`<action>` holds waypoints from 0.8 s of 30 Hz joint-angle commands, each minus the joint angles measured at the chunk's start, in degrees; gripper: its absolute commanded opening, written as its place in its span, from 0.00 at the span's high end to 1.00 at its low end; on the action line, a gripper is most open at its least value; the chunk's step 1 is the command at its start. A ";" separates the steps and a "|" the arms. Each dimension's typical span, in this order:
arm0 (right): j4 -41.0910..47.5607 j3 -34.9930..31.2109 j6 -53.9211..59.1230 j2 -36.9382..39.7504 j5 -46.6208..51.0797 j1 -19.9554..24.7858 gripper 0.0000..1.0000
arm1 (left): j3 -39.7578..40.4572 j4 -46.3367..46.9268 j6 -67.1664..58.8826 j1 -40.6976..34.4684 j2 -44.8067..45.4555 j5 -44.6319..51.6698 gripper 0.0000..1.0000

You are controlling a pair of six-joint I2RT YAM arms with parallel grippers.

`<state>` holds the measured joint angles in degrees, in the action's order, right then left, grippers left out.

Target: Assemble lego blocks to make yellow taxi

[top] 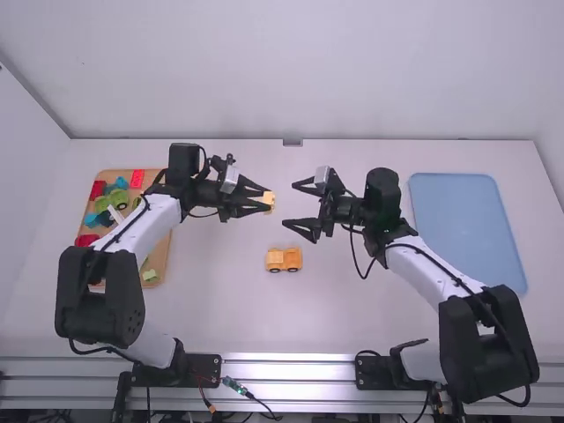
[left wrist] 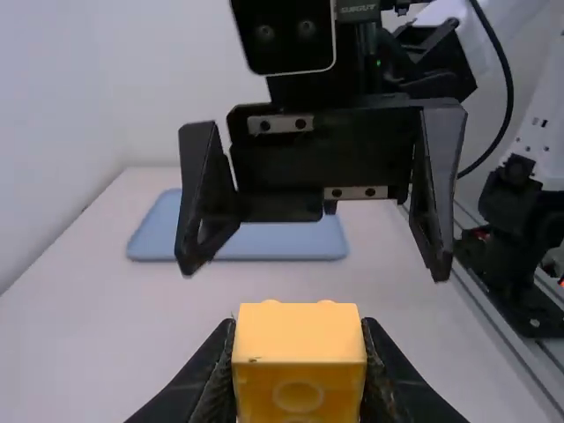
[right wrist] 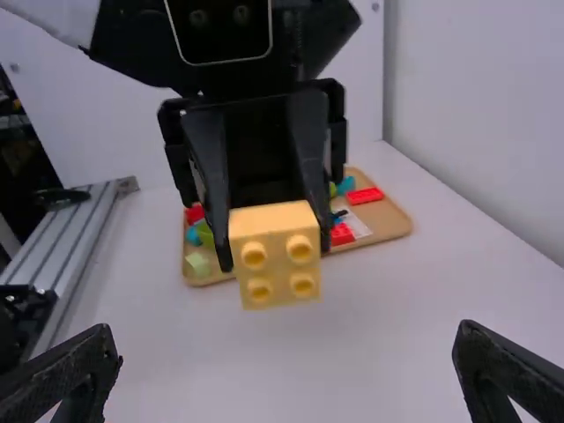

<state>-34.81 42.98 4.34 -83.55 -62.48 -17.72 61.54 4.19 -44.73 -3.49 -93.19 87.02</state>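
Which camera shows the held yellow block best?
Right wrist view: the yellow block turns its four studs to the camera. Left wrist view: another face, with a ring mark. High view: small, at the left gripper's fingertips.

The high view looks forward and down over the surface (top: 352, 326); left wrist's close view faces right, sharing the blue tray (top: 467, 229); right's faces left, sharing the wooden tray (top: 159, 258).

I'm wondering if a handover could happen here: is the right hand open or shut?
Open: the right hand has its two fingers spread wide and grips nothing, while the left hand holds the yellow block.
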 commanded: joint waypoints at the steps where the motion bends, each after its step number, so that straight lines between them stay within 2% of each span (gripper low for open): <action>1: -1.01 -0.26 -3.32 0.37 -0.74 -0.35 0.04 | -0.70 -2.84 5.35 -1.18 1.14 2.84 0.98; 2: -1.05 -0.26 -3.23 0.37 -0.76 -0.22 0.06 | -0.70 -7.04 8.37 -2.10 1.14 2.82 0.98; 10: -2.58 -0.28 -0.90 0.37 -4.17 -0.17 0.11 | -0.70 -20.15 22.23 -5.31 1.14 2.80 0.98; 14: -2.91 -0.26 -0.87 0.37 -3.96 -0.24 0.16 | -0.70 -22.32 24.90 -5.49 1.14 2.78 0.98; 19: -3.58 -0.26 0.59 0.37 -3.98 -0.24 0.29 | -0.70 -23.32 29.09 -5.68 1.14 2.78 0.98; 24: -5.57 -0.26 -0.02 0.37 -3.96 -0.33 0.31 | -0.70 -23.15 28.83 -5.97 1.14 2.78 0.98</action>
<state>-40.01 43.00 4.56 -83.57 -65.67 -17.98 61.47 -18.79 -17.04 -9.08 -93.19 88.36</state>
